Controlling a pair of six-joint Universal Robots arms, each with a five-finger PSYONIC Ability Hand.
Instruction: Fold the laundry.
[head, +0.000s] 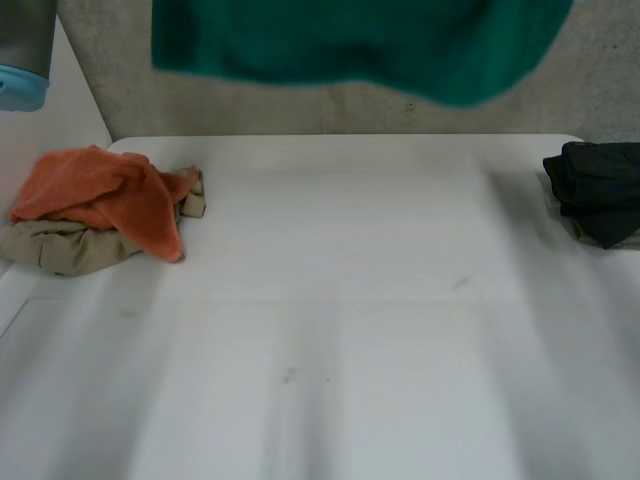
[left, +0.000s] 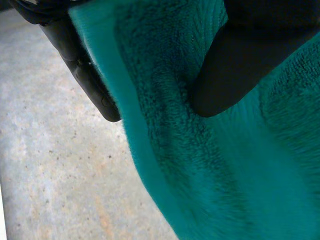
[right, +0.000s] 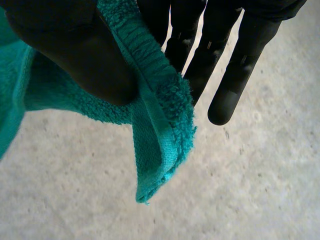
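Observation:
A green towel (head: 350, 45) hangs spread out high over the far edge of the white table (head: 340, 340). In the left wrist view my left hand (left: 240, 65) pinches the towel (left: 200, 160) near its edge, thumb on one face and a finger (left: 85, 75) behind. In the right wrist view my right hand (right: 75, 55) presses a hemmed corner of the towel (right: 160, 125) between thumb and straight fingers (right: 240, 70). Part of my left arm (head: 22, 55) shows at the far left of the head view.
An orange cloth (head: 110, 195) lies crumpled on a beige cloth (head: 65, 250) at the table's left side. A dark folded garment (head: 600, 190) sits at the right edge. A speckled grey wall stands beyond the table.

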